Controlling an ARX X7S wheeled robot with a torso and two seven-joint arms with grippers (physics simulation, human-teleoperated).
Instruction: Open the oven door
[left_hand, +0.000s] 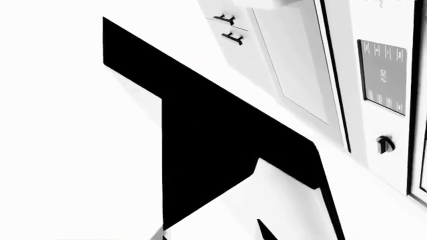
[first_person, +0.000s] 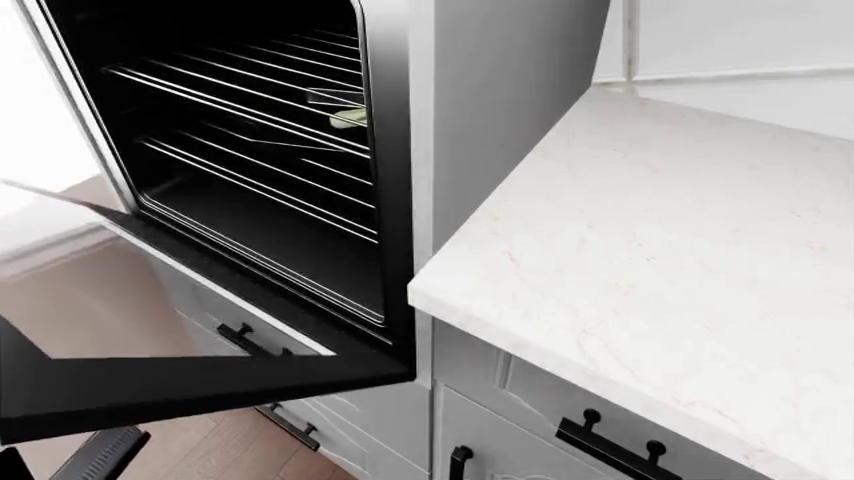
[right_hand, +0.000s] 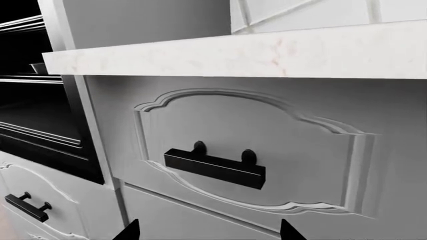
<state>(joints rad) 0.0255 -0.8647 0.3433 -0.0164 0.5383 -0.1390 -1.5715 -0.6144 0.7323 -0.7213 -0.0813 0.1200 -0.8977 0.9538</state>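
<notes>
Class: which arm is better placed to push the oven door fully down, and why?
Probably left: its camera sits close to the oven door. The right pincer faces a drawer under the counter.

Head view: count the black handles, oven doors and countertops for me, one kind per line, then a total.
Black handles: 4
Oven door: 1, hanging open
Countertop: 1
Total: 6
</notes>
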